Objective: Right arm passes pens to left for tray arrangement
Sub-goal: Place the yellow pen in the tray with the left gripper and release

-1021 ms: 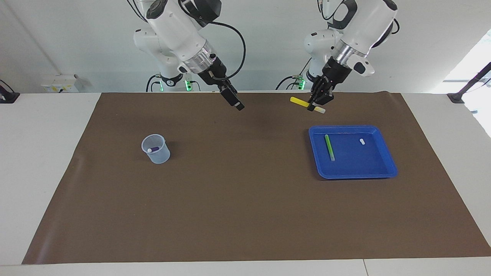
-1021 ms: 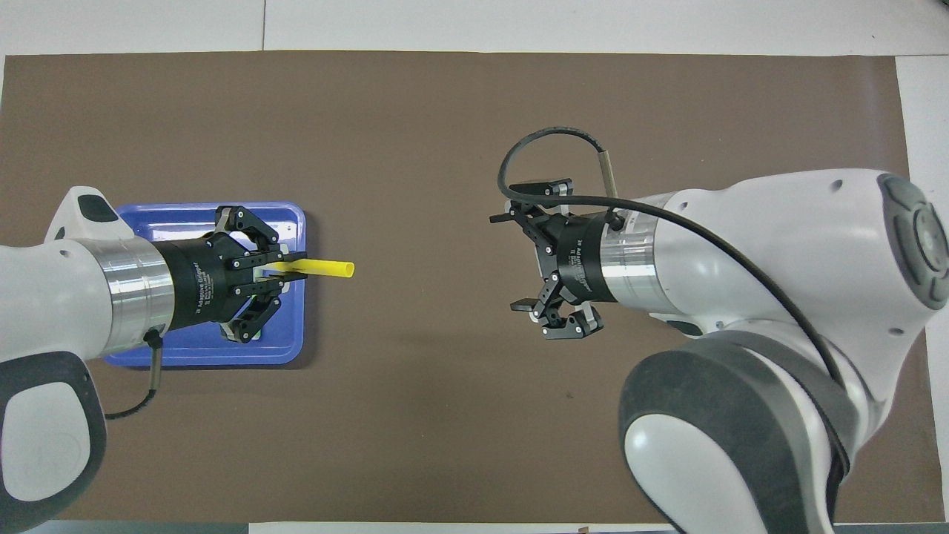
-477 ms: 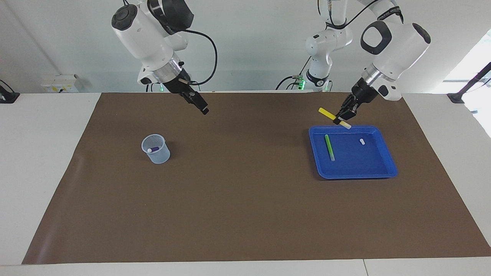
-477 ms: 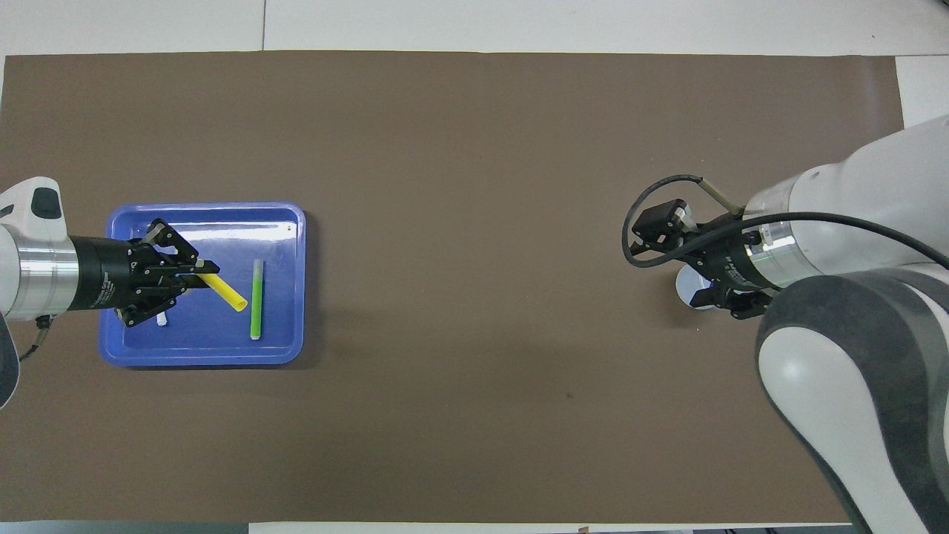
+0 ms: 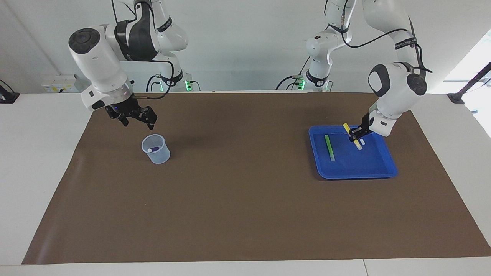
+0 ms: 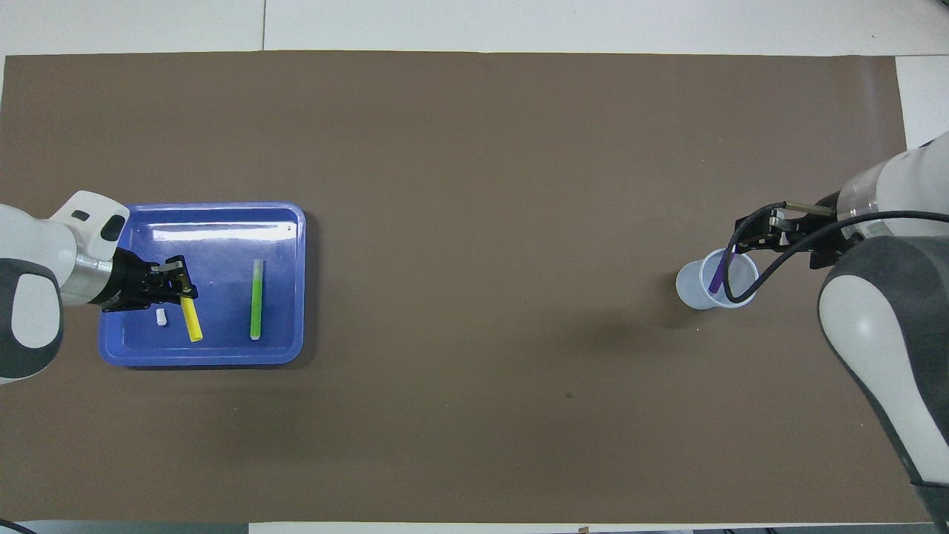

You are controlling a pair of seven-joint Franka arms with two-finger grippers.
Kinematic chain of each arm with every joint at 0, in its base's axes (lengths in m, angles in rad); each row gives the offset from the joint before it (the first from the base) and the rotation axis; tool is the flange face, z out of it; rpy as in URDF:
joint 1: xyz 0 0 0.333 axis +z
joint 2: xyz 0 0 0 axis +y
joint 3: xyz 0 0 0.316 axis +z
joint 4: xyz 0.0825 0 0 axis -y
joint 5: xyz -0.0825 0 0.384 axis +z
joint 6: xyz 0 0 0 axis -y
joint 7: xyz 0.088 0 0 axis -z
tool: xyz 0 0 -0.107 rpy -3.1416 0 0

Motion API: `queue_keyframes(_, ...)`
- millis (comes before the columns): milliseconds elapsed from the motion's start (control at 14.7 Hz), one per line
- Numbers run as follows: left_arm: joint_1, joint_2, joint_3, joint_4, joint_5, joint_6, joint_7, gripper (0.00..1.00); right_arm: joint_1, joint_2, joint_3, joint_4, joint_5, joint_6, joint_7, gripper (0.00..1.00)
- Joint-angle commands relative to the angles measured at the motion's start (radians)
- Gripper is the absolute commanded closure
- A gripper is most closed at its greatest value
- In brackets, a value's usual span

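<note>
In the facing view no writing can be read. The left arm bends down from its base so that the left tool (image 5: 356, 135) is above the blue tray (image 5: 387, 168), its tips pressed together on the yellow pen (image 5: 351, 134), which slants with its pale end down by the tray floor. The green pen (image 5: 329, 147) lies flat in the tray, toward the right arm's end of it, and a small white piece (image 5: 362, 141) lies just beside the yellow pen. The right arm reaches out and down; the right tool (image 5: 142, 117) hangs spread wide over the brown mat (image 5: 245, 199) just beside a clear cup (image 5: 156, 149), which holds the purple pen (image 5: 153, 149). The mat covers a white desk (image 5: 42, 161) before a pale wall.

In the overhead view, again no legible lettering. The left tool (image 6: 180, 285) pinches the yellow pen (image 6: 191, 319) over the tray (image 6: 222, 215), between the white piece (image 6: 161, 318) and the green pen (image 6: 256, 298). The right tool (image 6: 767, 228) is over the rim of the cup (image 6: 693, 293), where the purple pen (image 6: 718, 273) leans.
</note>
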Motion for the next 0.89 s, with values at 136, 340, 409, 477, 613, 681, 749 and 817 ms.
queue_keyframes(136,-0.012,0.105,0.001,0.024,0.103,0.069,0.072,1.00,-0.002,0.018,0.001,-0.110,-0.020,0.149,-0.038,0.00)
queue_keyframes(340,-0.026,0.126,0.001,0.022,0.106,0.094,0.073,1.00,-0.004,0.027,0.001,-0.161,-0.020,0.241,-0.110,0.00)
queue_keyframes(409,-0.024,0.126,0.001,0.022,0.106,0.092,0.073,1.00,-0.004,0.030,0.001,-0.170,-0.020,0.261,-0.124,0.00)
queue_keyframes(477,-0.024,0.126,0.001,0.022,0.106,0.094,0.073,1.00,-0.002,0.038,0.001,-0.173,-0.022,0.276,-0.139,0.01)
queue_keyframes(613,-0.023,0.126,0.001,0.022,0.106,0.094,0.073,0.01,-0.002,0.052,0.002,-0.188,-0.034,0.316,-0.178,0.03)
queue_keyframes(681,-0.018,0.126,0.001,0.024,0.106,0.088,0.073,0.00,-0.002,0.055,0.002,-0.198,-0.039,0.340,-0.185,0.03)
queue_keyframes(749,-0.015,0.126,0.001,0.024,0.106,0.086,0.073,0.00,-0.001,0.055,0.002,-0.207,-0.051,0.354,-0.188,0.04)
queue_keyframes(817,-0.014,0.125,0.001,0.025,0.106,0.082,0.073,0.00,0.001,0.053,0.002,-0.211,-0.057,0.357,-0.198,0.05)
